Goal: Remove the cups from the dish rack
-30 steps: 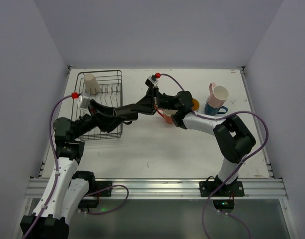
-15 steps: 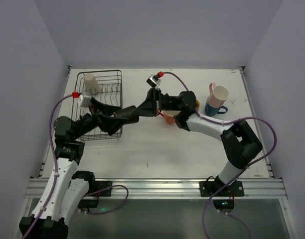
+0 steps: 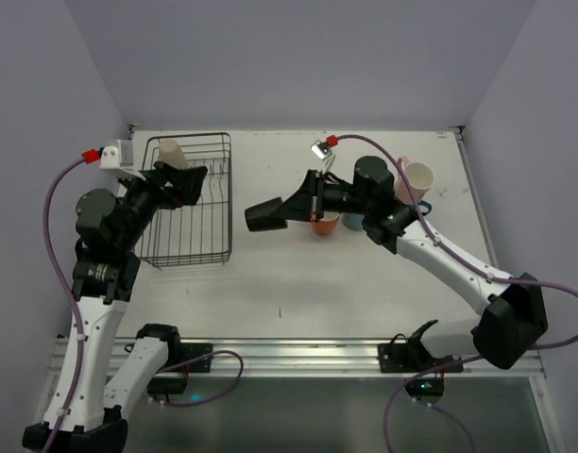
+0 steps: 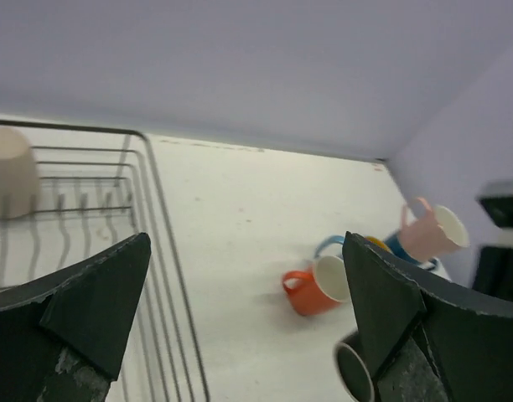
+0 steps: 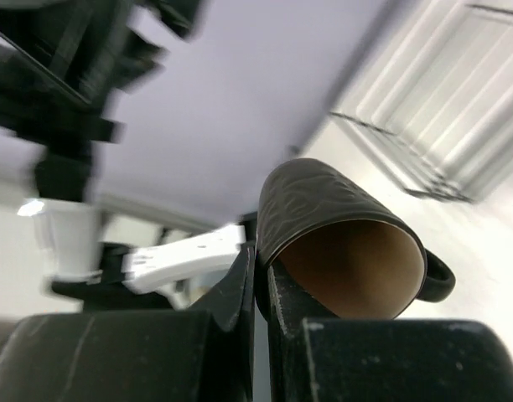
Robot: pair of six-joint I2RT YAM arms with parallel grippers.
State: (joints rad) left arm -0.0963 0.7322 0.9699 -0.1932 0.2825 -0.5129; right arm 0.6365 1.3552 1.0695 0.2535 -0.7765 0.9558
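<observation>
Right gripper: fingers clamped on the rim of the dark brown cup, which is held on its side between the dish rack and the orange cup on the table. Left gripper: fingers spread apart and empty, over the rack near the cream cup, which sits in the rack's far left corner. The pink cup sits near the table's right edge.

Robotics lab test cell is indicated: white table boxed by plain wall panels, alu. rail bolted along front.
</observation>
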